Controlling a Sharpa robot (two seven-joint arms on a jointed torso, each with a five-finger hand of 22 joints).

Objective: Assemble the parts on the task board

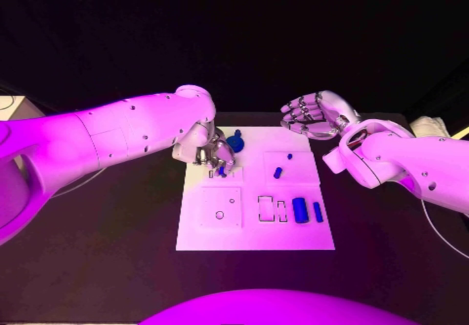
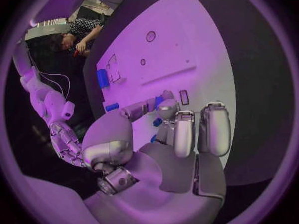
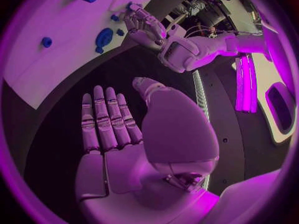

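Board: white board [image 1: 256,233] lies mid-frame in the head view, on the black table [image 1: 97,257].
Left robot hand: left robot hand [image 1: 205,150] sits over the board's upper left corner, fingers pointing down and drawn together. A small blue part [image 1: 221,170] shows right at its fingertips; in the left wrist view a blue piece [image 2: 159,100] lies between the fingertips. It appears pinched, though the contact is partly hidden.
Right robot hand: right robot hand [image 1: 314,115] hangs above the table just off the board's upper right corner, fingers loosely curled in the head view, straight and apart in its own wrist view, holding nothing.
Other parts: round blue part [image 1: 236,141] just right of the left hand; small peg [image 1: 278,172] upper centre; two upright blue bars [image 1: 300,210] lower right, long axes running up the frame.
Key relation: the working spot lies directly beneath the left fingertips; the left hand is clearly nearer.
Judgement: seating a part at upper left is likely in hand.
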